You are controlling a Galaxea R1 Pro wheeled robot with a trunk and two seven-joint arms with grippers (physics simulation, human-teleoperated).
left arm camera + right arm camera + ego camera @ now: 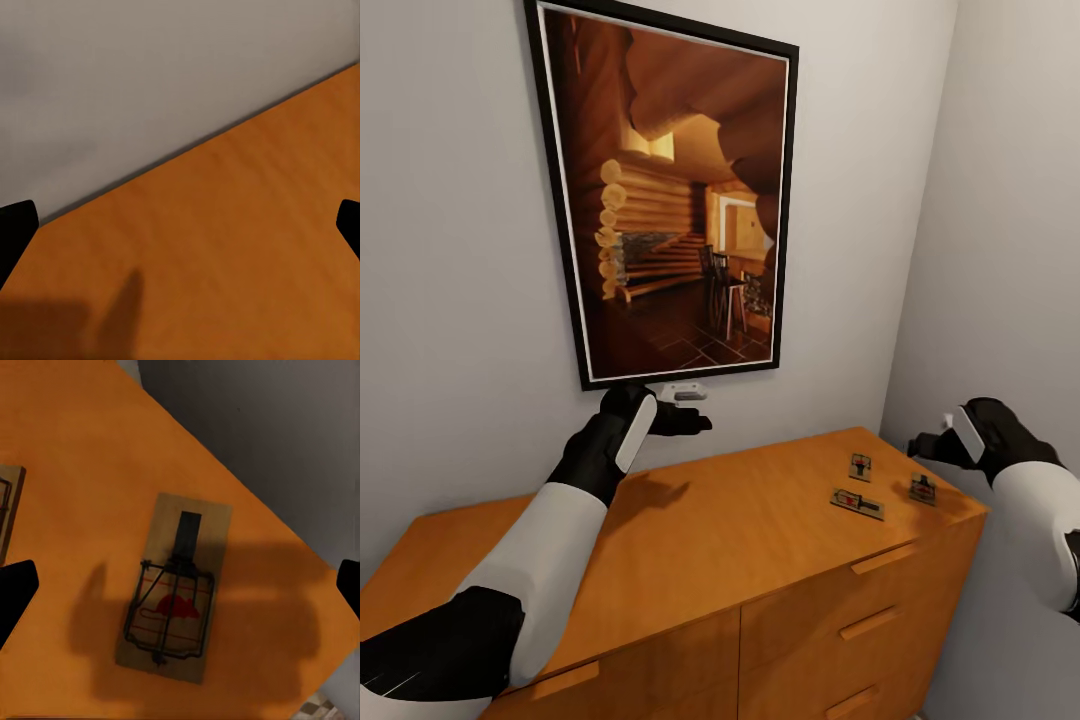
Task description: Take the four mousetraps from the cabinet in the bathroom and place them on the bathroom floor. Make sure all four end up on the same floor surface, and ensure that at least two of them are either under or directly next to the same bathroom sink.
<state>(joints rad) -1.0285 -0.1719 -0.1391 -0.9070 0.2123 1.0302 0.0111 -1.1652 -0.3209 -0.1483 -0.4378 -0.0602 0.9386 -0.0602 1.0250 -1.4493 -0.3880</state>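
Note:
Three mousetraps lie on the right end of the orange-brown cabinet (740,520) top: one toward the wall (860,466), one toward the front (857,503), and one by the right edge (922,488). My right gripper (918,445) hangs open just above the edge one. In the right wrist view that mousetrap (174,600) sits between the widely spread fingertips (15,592), and the corner of another trap (7,510) shows at the side. My left gripper (695,418) is open above the bare cabinet top (225,255) near the wall, holding nothing.
A large framed picture (670,190) hangs on the grey wall above the cabinet. A side wall (1000,250) stands close to the cabinet's right end. Drawer fronts with bar handles (867,623) face me. A sliver of patterned bathroom floor (326,709) shows past the cabinet's corner.

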